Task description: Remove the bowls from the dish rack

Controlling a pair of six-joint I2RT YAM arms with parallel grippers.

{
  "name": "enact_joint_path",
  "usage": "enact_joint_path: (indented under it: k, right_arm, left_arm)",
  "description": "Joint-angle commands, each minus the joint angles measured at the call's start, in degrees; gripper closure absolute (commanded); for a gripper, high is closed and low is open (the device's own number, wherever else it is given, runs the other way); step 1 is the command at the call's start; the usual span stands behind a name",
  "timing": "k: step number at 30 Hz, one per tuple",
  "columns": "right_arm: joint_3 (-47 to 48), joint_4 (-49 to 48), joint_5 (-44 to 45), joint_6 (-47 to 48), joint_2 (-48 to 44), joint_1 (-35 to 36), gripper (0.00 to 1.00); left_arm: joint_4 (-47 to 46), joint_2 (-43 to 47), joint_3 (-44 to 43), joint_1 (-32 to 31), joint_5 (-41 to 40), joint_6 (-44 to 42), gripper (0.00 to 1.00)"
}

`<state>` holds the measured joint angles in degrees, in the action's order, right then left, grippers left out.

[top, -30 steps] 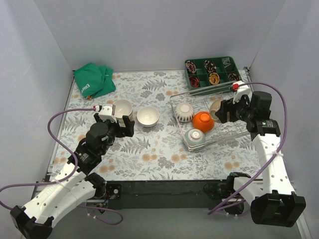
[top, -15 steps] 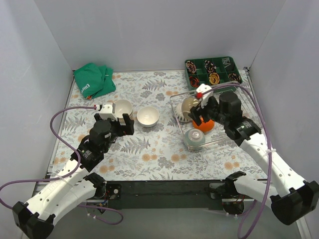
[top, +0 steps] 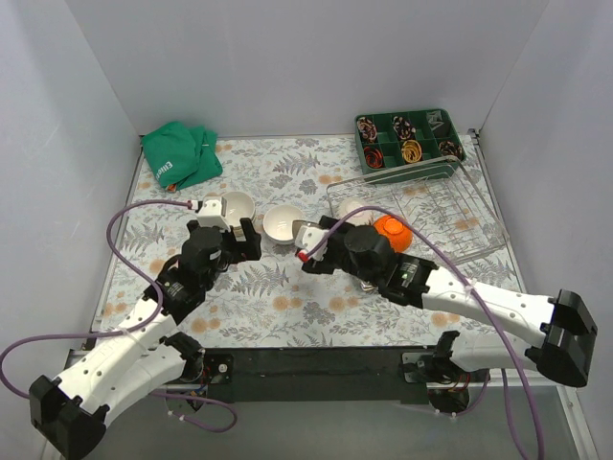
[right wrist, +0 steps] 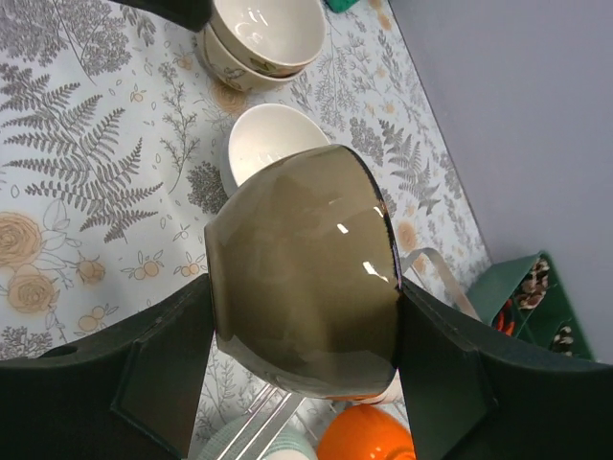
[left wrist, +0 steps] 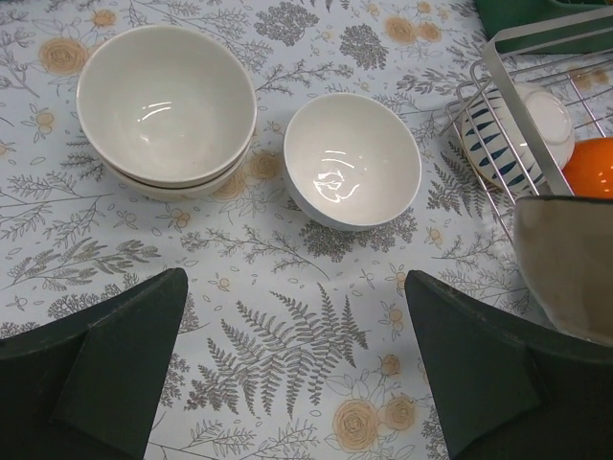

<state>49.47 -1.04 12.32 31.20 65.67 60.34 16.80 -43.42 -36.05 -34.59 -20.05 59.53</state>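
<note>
My right gripper (right wrist: 302, 316) is shut on a dark olive-glazed bowl (right wrist: 306, 278), held above the table just left of the dish rack (top: 450, 216) and near a lone white bowl (top: 283, 222). In the top view my right gripper (top: 321, 247) hides most of that bowl. An orange bowl (top: 391, 233) and a cream ribbed bowl (top: 352, 209) sit in the rack's left end. A pale green bowl (right wrist: 273, 448) shows at the right wrist view's bottom edge. Two stacked white bowls (top: 235, 206) stand on the table. My left gripper (left wrist: 297, 374) is open and empty, well above the cloth near the stack.
A green compartment tray (top: 407, 139) stands behind the rack at the back right. A folded green cloth (top: 177, 158) lies at the back left. Grey walls close in the table on three sides. The rack's right half holds only bare wire.
My right arm has swung left from the rack's right end, carrying the dark-glazed bowl out past the rack's left edge. My left gripper has shifted only slightly.
</note>
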Motion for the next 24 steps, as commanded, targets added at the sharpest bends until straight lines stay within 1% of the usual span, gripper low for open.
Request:
enact_joint_path:
  k: [1,2,4,6,9,11,12,14,15,17,18,19,20,21,22,24]
  right_arm:
    - [-3.15,-19.58,14.63,11.5,2.26,6.63,0.99]
    - [-5.24,-21.18,15.88,12.91,2.71,8.55,0.99]
    - [-6.66,-24.17,19.04,15.89,4.11,10.14,0.99]
    - [-9.04,-29.27,21.33,18.18,5.43,12.52,0.99]
    - [-12.46,-37.44,25.38,24.33,7.45,15.16,0.99]
    - [-13.7,-41.48,27.93,28.99,8.68,16.65,0.99]
    - [-14.92,-45.76,28.72,30.4,9.99,17.0,0.99]
    - [-15.98,-49.48,30.83,34.51,11.58,18.14,0.99]
    - [-16.42,-54.81,31.62,35.93,13.33,18.59,0.99]
    - [-18.18,-61.33,33.91,39.71,15.35,19.72,0.99]
    - [-18.71,-64.76,34.78,44.16,17.8,20.08,0.99]
    - [-19.58,-72.88,36.19,46.47,19.13,20.43,0.99]
    - [-19.68,-76.45,36.9,48.84,20.62,20.96,0.99]
    - [-19.77,-79.79,37.6,53.65,23.68,21.14,0.99]
    - [-19.68,-87.22,38.48,55.88,25.28,21.23,0.99]
    - [-19.59,-94.29,38.66,60.62,29.14,21.4,0.99]
  left_arm:
    - [1.04,-1.75,-2.62,0.31,2.03,2.61,0.02]
    - [1.31,-2.71,-2.88,0.4,2.04,3.31,0.02]
    - [2.44,-3.51,-4.02,0.4,1.51,4.28,0.02]
    - [3.59,-4.3,-4.81,0.4,1.59,5.6,0.02]
    - [4.47,-4.66,-6.31,0.4,2.47,7.35,0.02]
    - [5.17,-4.83,-7.36,0.49,3.44,8.58,0.02]
    - [5.78,-5.18,-7.8,0.4,4.05,9.98,0.02]
    - [6.14,-5.97,-8.85,0.49,6.33,11.39,0.02]
    - [6.06,-6.5,-9.12,0.4,7.3,13.05,0.02]
    - [5.88,-8.96,-10.08,0.4,9.58,14.73,0.02]
    - [5.79,-10.27,-10.61,0.4,11.86,15.35,0.02]
    - [5.88,-11.24,-11.05,0.4,13.01,16.23,0.02]
    - [5.97,-13.42,-11.67,0.4,13.98,16.58,0.02]
    - [6.58,-14.49,-13.15,0.4,15.47,16.85,0.02]
    - [6.93,-15.37,-13.95,0.4,16.01,17.02,0.02]
    - [8.07,-17.66,-16.14,0.49,16.71,17.2,0.02]
